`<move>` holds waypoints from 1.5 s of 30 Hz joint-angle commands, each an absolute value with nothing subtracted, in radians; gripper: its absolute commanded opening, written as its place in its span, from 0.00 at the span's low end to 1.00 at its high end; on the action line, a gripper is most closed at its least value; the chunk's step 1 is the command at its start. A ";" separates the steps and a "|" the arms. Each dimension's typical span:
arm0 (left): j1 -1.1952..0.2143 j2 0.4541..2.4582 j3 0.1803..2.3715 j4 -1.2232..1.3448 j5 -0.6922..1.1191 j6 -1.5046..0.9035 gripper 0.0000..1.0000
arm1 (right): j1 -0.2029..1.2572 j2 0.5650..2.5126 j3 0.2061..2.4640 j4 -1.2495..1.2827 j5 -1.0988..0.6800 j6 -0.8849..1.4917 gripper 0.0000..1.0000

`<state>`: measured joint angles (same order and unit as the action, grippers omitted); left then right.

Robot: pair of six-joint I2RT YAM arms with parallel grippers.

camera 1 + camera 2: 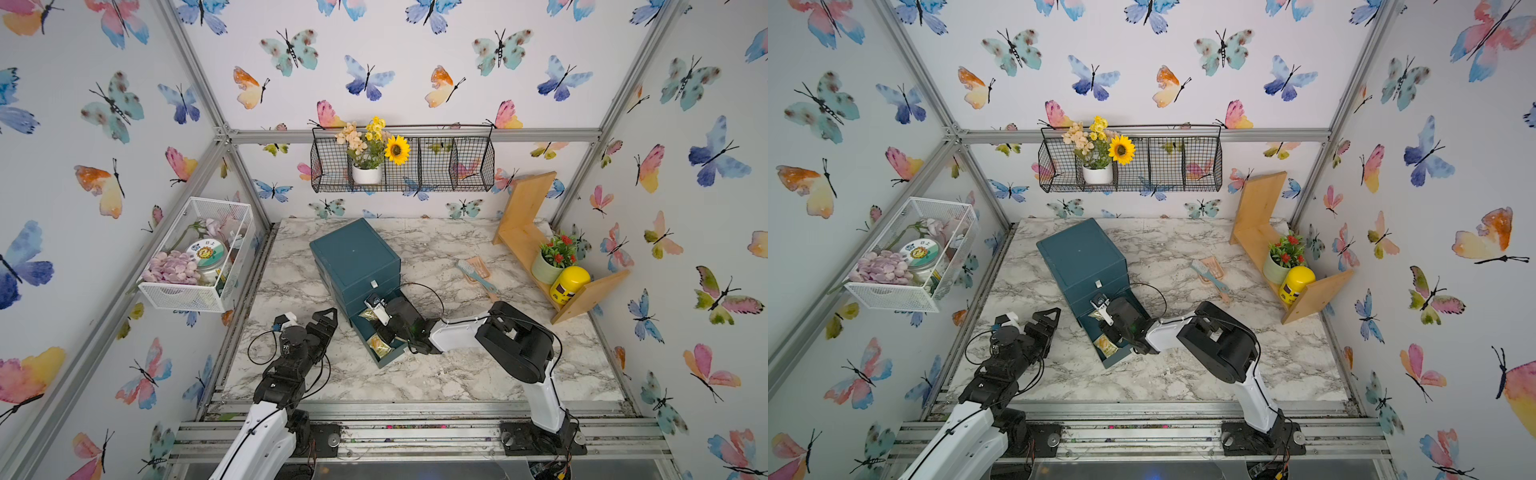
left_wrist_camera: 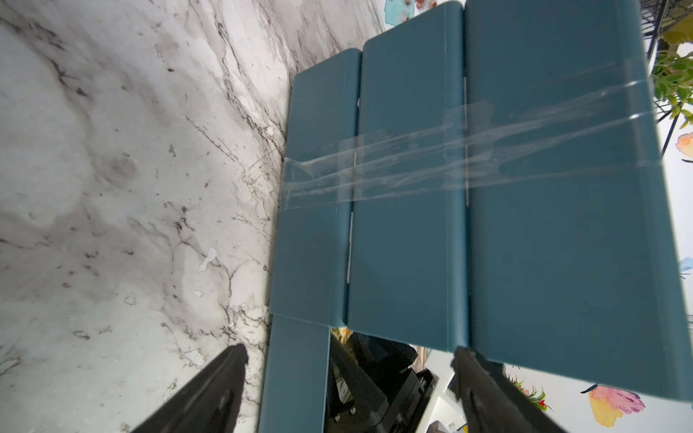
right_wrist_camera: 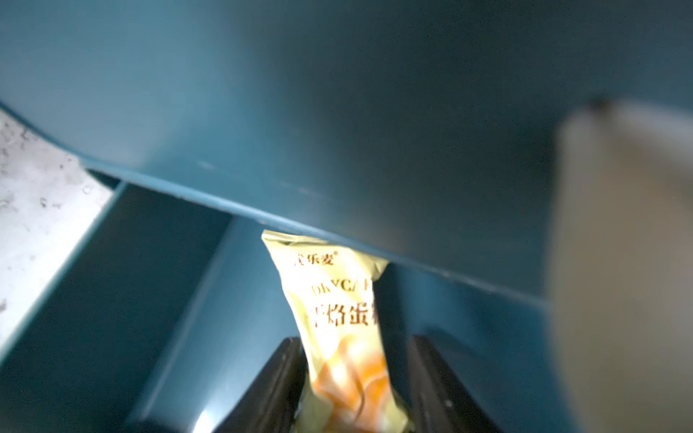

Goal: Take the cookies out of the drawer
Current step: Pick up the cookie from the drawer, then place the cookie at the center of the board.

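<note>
Centrally, a teal cabinet (image 1: 355, 257), a smooth matte box with rounded edges, stands askew on the grey-veined, marble-print tabletop (image 1: 457, 374). Strips of glossy clear tape (image 2: 412, 165) cross its side panel. Its lowest drawer (image 1: 395, 356), a shallow tray of the same teal, stands open at the cabinet's front. Contents of that drawer: the cookies (image 1: 380, 345), flat rectangular packets in crinkled pale yellow foil. One lies near the drawer's front wall. A rear packet (image 3: 345, 330), printed with brown characters and an orange picture, has its far end tucked under the cabinet's body. The right claw (image 3: 355, 341) is inside the drawer with one black finger on each side of the rear packet; whether the fingers pinch it cannot be told. The left claw (image 2: 348, 393) has black wedge-shaped fingers spread wide and empty, just beside the cabinet's taped side, over bare tabletop. A pink-and-teal brush (image 1: 476, 274) with pale bristles lies flat on the tabletop, well apart from the cabinet on the side away from the left claw.
</note>
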<state>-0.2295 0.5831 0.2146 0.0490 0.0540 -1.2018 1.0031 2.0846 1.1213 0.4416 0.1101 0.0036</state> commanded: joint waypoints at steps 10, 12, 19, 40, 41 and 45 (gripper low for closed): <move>-0.232 0.550 0.205 0.045 0.062 -1.201 0.90 | 1.015 1.986 1.096 0.451 0.095 0.002 0.30; -0.231 0.548 0.206 0.043 0.061 -1.200 0.90 | 1.018 1.958 1.077 0.448 0.083 0.003 0.29; -0.232 0.552 0.213 0.045 0.058 -1.196 0.90 | 1.035 1.884 1.027 0.446 0.050 0.012 0.24; -0.233 0.627 0.260 0.066 0.087 -1.166 0.90 | 1.039 1.640 0.897 0.315 0.079 0.035 0.15; -0.234 0.630 0.261 0.065 0.091 -1.162 0.90 | 1.040 1.611 0.889 0.293 0.093 0.036 0.14; -0.238 0.651 0.266 0.069 0.106 -1.157 0.89 | 1.039 1.499 0.839 0.206 0.192 0.070 0.14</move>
<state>-0.2314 0.6380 0.2401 0.0544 0.0711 -1.1843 1.0340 1.5585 0.8768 0.2955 0.1066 0.0376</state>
